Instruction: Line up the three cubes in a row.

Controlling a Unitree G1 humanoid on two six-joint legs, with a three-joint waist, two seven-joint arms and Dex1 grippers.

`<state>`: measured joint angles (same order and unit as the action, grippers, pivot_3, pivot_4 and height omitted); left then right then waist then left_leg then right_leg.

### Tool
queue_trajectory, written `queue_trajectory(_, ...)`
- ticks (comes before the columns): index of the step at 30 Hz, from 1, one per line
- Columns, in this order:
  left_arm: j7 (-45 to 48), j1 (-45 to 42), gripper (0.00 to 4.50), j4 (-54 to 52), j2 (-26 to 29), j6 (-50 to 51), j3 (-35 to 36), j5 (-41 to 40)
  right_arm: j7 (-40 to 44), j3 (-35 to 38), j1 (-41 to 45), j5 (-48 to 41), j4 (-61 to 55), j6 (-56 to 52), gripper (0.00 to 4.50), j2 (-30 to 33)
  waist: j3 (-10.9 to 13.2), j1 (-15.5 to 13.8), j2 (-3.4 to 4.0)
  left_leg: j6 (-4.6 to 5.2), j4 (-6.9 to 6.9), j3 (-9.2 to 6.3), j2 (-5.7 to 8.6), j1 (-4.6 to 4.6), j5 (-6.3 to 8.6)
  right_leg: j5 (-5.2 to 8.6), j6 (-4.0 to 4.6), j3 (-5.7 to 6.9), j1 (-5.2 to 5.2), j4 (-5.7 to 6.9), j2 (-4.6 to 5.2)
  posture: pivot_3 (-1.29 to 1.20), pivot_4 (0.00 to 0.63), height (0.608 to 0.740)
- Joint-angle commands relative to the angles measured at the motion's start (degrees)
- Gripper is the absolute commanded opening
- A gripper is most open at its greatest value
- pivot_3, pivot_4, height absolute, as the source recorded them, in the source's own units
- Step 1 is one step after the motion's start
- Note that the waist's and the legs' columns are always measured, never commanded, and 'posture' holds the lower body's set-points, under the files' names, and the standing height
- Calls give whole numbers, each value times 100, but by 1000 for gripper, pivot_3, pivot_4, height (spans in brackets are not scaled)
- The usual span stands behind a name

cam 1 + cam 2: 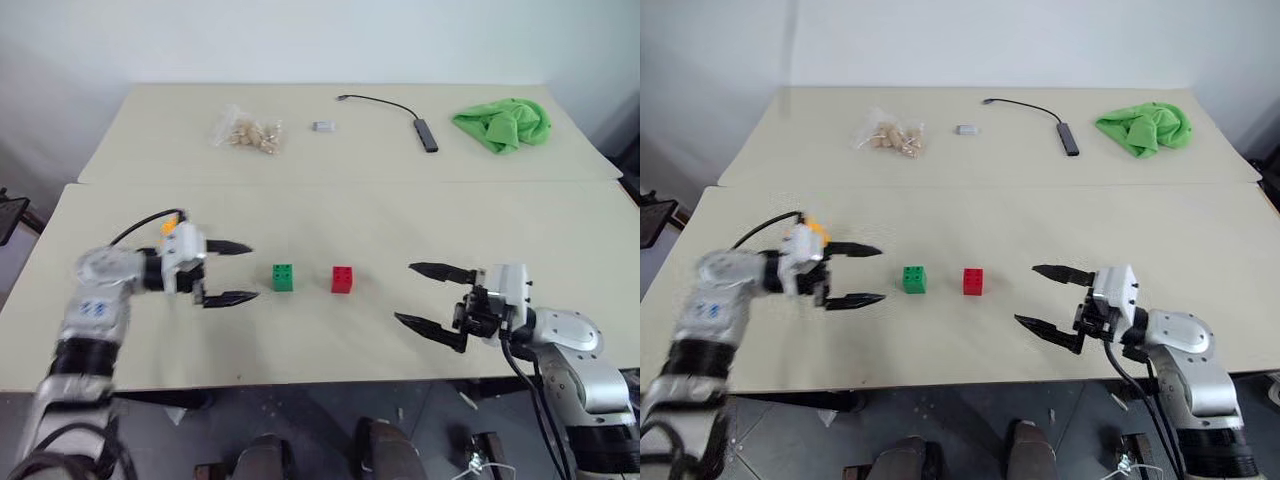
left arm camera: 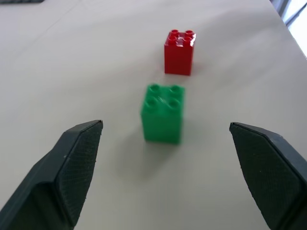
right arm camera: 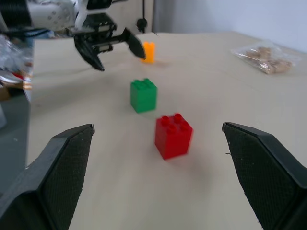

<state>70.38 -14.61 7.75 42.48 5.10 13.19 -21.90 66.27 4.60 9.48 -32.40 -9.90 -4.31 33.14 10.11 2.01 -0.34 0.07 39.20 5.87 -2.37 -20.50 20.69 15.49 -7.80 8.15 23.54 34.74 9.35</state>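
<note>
A green cube (image 1: 283, 277) and a red cube (image 1: 343, 280) stand side by side, a small gap apart, near the middle of the front table. The orange-yellow cube (image 3: 148, 51) stands further left, just behind my left hand, which partly hides it in the head views. My left gripper (image 1: 254, 272) is open and level, with its fingertips a short way left of the green cube and nothing between them. My right gripper (image 1: 403, 292) is open too, pointing left at the red cube from a little way off, empty.
On the back table lie a clear bag of beige pieces (image 1: 250, 133), a small grey item (image 1: 323, 127), a black cable with a hub (image 1: 426, 133) and a green cloth (image 1: 503, 124). A seam (image 1: 330, 183) splits the two tables.
</note>
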Motion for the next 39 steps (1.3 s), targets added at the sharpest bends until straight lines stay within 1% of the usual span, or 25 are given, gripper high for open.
queue_trajectory(1,-1247,965,4482,-712,-246,329,1431,-473,57,-93,403,-145,31,83,4500,-225,2,-30,3,-1,2,-6,-3,1,0,0,0,-1,-1,2,-1,0,150,740)
queue_trajectory(3,-1968,1528,4482,-772,-642,248,2090,-536,65,-126,600,-111,190,177,4500,-378,2,-65,3,0,7,-10,-2,4,0,1,1,-1,-7,3,0,0,150,740)
queue_trajectory(6,-2638,2041,4482,-872,-1069,167,2640,-608,111,-168,756,-76,315,252,4500,-497,0,-169,-1,2,10,-20,5,7,2,0,1,-1,-16,3,7,0,150,740)
queue_trajectory(7,-2772,2366,4482,-864,-1258,73,2831,-608,115,-184,822,-63,342,279,4500,-531,0,-203,-2,4,10,-19,7,7,3,0,1,-1,-16,3,8,0,150,740)
queue_trajectory(9,-2920,2779,4482,-884,-1476,-27,3016,-633,116,-193,918,-21,395,386,4500,-584,-2,-192,-5,5,11,-17,9,4,6,0,0,-1,-15,0,9,0,150,740)
queue_trajectory(11,-2976,2824,4482,-956,-1492,16,2959,-677,110,-176,968,-9,439,437,4500,-613,-2,-208,-6,5,11,-13,8,5,8,0,0,0,-14,1,8,0,150,740)
queue_trajectory(13,-3036,2546,4482,-894,-1393,48,2793,-678,130,-184,994,26,498,487,4500,-613,-2,-257,-6,4,14,7,9,1,7,1,3,8,-16,2,8,0,150,740)
queue_trajectory(17,-3045,1345,4482,-126,-1035,19,2203,-393,157,-223,1011,81,568,522,4500,-619,-3,-352,-5,1,40,14,5,-4,4,4,15,13,-17,20,8,0,150,740)
queue_trajectory(20,-2799,159,4482,903,-751,-31,1538,-91,131,-232,999,122,547,535,4500,-609,-5,-322,-8,1,44,21,7,-6,6,3,15,12,-15,25,7,0,150,740)
queue_trajectory(21,-2720,-78,4482,1172,-691,-83,1404,-23,124,-232,996,128,541,535,4500,-604,-5,-307,-8,1,43,25,7,-7,6,2,14,13,-12,26,6,0,150,740)
queue_trajectory(24,-2610,-1211,4482,2503,-527,-615,853,476,67,-217,936,197,470,553,4500,-562,-5,-213,-9,-3,37,37,5,-7,12,1,12,19,-4,23,2,0,150,740)
queue_trajectory(26,-2628,-1829,4482,3323,-463,-940,613,737,5,-214,886,227,396,536,4500,-554,-5,-162,-10,-3,34,34,4,-10,12,1,12,30,-3,23,0,0,150,740)
queue_trajectory(29,-2655,-2501,4482,4310,-414,-1273,342,1029,-138,-217,758,250,208,484,4500,-552,-5,-97,-10,-3,27,39,4,-9,11,1,10,35,-2,18,0,0,150,740)
queue_trajectory(32,-2516,-2836,4482,4923,-365,-1471,134,1217,-294,-206,585,275,-10,454,4500,-538,-5,-36,-11,-3,18,37,4,-9,11,0,9,38,-2,14,1,0,150,740)
queue_trajectory(34,-2417,-2936,4101,5158,-319,-1539,67,1265,-390,-188,511,290,-107,442,4500,-526,-5,-20,-11,-3,13,39,4,-8,11,0,9,38,-2,10,1,0,150,740)
queue_trajectory(36,-2296,-2972,3607,5287,-277,-1587,65,1250,-452,-180,475,299,-153,441,4500,-510,-4,-18,-12,-4,12,39,4,-8,11,0,8,38,-1,11,0,0,150,740)
queue_trajectory(38,-2211,-2942,2929,5354,-211,-1626,67,1255,-487,-161,423,298,-198,451,4500,-486,-3,-26,-14,-4,13,39,3,-8,11,0,8,38,-1,11,1,0,150,740)
queue_trajectory(39,-2182,-2924,2698,5383,-182,-1648,71,1259,-502,-155,405,298,-215,458,4500,-477,-2,-33,-16,-4,13,39,3,-8,11,0,8,38,-1,11,1,0,150,740)
